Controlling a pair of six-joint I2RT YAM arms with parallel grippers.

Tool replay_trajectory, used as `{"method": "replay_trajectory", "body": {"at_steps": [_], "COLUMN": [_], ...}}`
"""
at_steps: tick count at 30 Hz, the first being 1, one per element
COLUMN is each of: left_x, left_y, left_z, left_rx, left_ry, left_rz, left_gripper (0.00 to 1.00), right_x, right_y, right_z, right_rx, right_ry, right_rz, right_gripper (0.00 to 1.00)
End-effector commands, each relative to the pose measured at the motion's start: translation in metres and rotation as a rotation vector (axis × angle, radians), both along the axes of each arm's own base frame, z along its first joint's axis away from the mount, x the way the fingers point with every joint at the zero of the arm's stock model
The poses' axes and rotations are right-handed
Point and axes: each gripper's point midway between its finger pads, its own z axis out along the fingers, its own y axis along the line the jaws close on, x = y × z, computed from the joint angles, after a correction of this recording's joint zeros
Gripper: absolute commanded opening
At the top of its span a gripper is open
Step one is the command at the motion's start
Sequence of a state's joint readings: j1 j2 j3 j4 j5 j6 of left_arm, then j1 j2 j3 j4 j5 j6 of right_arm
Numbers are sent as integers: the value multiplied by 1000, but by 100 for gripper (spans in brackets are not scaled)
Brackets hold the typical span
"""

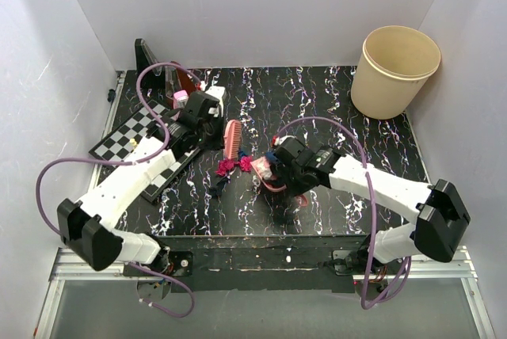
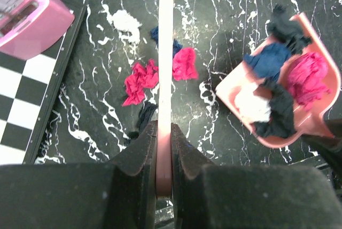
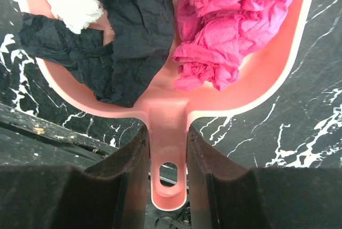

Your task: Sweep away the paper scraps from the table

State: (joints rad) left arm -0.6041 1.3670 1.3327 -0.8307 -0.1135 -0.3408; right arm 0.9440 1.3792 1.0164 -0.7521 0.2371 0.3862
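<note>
My left gripper (image 2: 164,132) is shut on the handle of a pink brush (image 2: 166,52), which points away over the table (image 1: 317,101). The brush (image 1: 232,139) stands by my left gripper (image 1: 210,123) in the top view. Loose paper scraps lie beside it: magenta wads (image 2: 140,82), a dark blue one (image 2: 158,33), a white one (image 2: 126,21) and a black one (image 2: 144,117). They also show in the top view (image 1: 230,167). My right gripper (image 3: 167,138) is shut on the handle of the pink dustpan (image 3: 267,79), which holds black (image 3: 128,36), magenta (image 3: 230,20) and white scraps. The dustpan (image 2: 320,116) sits right of the brush.
A black-and-white chessboard (image 1: 127,137) lies at the left, with a pink box (image 2: 26,15) on it. A brown bottle (image 1: 184,79) stands at the back left. A beige bin (image 1: 394,70) stands at the back right. The table's front edge is just in front of the dustpan.
</note>
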Motion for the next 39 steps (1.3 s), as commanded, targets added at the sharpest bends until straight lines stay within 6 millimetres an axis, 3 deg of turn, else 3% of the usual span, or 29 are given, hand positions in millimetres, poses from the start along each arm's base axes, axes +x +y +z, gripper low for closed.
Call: {"method": "replay_trajectory", "body": {"at_steps": [1, 6, 9, 12, 18, 22, 29, 36, 39], "left_x": [-4, -16, -17, -15, -11, -14, -18, -15, -14], "left_y": [18, 32, 43, 52, 58, 59, 60, 58, 58], "left_z": [25, 33, 47, 49, 21, 15, 14, 15, 13], "left_rx": [-44, -47, -38, 8, 84, 94, 75, 81, 87], "left_ry": [-101, -145, -217, -254, -253, -250, -271, -284, -282], "left_rz": [79, 89, 102, 107, 83, 69, 64, 49, 51], "left_gripper": [0, 0, 0, 0, 0, 0, 0, 0, 0], "right_x": [18, 40, 55, 72, 114, 143, 198, 249, 271], "right_y": [-4, -16, -20, -26, -55, -82, -124, -150, -167], "right_z": [50, 86, 107, 130, 171, 197, 232, 241, 256], "right_rx": [55, 81, 105, 119, 122, 132, 248, 423, 562], "right_ry": [-64, -114, -140, -151, -178, -182, -198, -205, -244], "right_rz": [-55, -101, -133, -173, -298, -401, -547, -612, -642], "right_gripper": [1, 1, 1, 1, 1, 1, 1, 1, 1]}}
